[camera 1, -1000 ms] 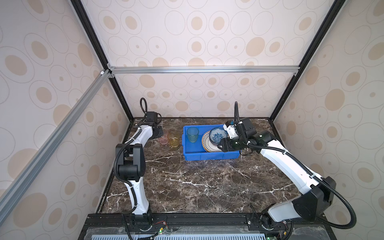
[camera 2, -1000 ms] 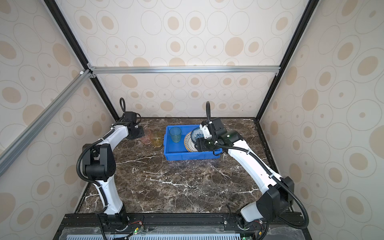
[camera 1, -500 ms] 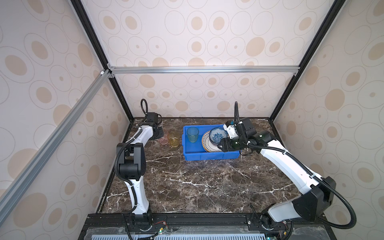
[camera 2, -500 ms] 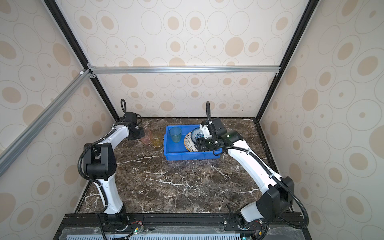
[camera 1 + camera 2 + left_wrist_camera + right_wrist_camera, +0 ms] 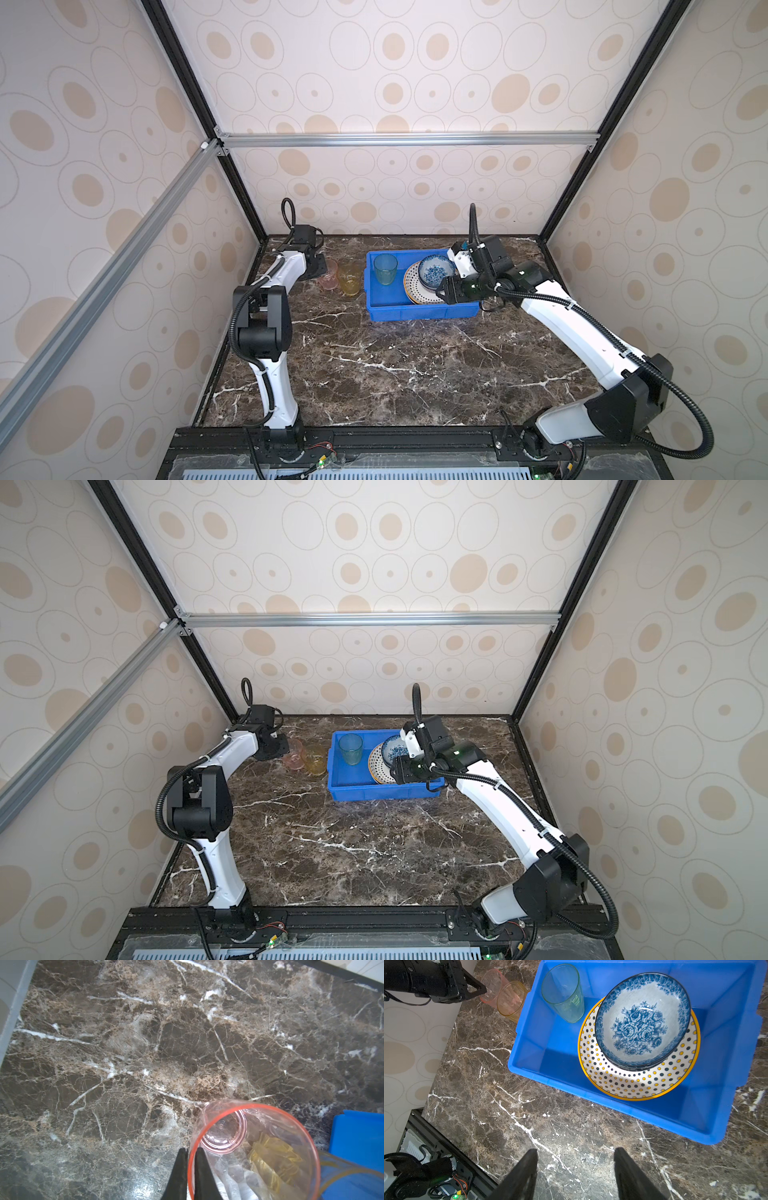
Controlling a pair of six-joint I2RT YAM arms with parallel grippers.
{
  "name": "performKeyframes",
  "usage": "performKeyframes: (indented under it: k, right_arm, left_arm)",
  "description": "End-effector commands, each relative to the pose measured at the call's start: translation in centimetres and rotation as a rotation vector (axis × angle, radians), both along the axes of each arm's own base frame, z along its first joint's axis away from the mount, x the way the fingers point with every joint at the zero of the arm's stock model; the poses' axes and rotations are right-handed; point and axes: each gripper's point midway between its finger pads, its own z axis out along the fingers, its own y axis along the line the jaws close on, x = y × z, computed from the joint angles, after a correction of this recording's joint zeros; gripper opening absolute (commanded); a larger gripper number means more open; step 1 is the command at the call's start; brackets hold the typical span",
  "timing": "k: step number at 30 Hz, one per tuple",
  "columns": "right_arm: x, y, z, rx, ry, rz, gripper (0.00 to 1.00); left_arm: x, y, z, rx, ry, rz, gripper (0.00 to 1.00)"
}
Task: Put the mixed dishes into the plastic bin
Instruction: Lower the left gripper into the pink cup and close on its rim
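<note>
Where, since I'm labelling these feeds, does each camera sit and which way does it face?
Both top views: high at the front, looking down toward the back wall; both arms show whole.
Left wrist: on the left arm, looking down at the marble table; the left gripper shows, shut on the rim of the pink tumbler.
Right wrist: on the right arm, looking down over the blue bin toward the left arm; the open right gripper shows.
Shared: both wrist views show the pink tumbler, amber tumbler and blue bin.
</note>
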Motion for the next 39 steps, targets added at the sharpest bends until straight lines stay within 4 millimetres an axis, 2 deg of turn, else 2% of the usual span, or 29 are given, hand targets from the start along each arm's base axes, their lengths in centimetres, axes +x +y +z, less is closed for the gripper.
performKeyframes:
  k: [1, 14, 29, 33, 39]
  right_arm:
    - [-0.9, 0.0, 0.5, 0.001, -0.017, 0.014, 0.62]
    - [-1.7, -0.5, 1.1, 0.014, -0.038, 0.014, 0.62]
    - [-2.3, -0.7, 1.5, 0.028, -0.052, 0.017, 0.62]
    - [-2.3, -0.6, 1.5, 0.031, -0.053, 0.017, 0.62]
    - [-2.3, -0.4, 1.7, 0.042, -0.055, 0.020, 0.62]
  left_arm:
    - [-0.9, 0.5, 1.1, 0.011, 0.012, 0.003, 0.08]
    - [-2.6, 1.2, 4.5, 0.054, -0.029, 0.019, 0.00]
    - [-4.2, 1.2, 8.5, 0.053, -0.103, 0.015, 0.00]
    - [-4.6, 0.9, 10.0, 0.044, -0.133, 0.007, 0.00]
    - [-4.9, -0.7, 12.9, -0.031, -0.214, -0.048, 0.00]
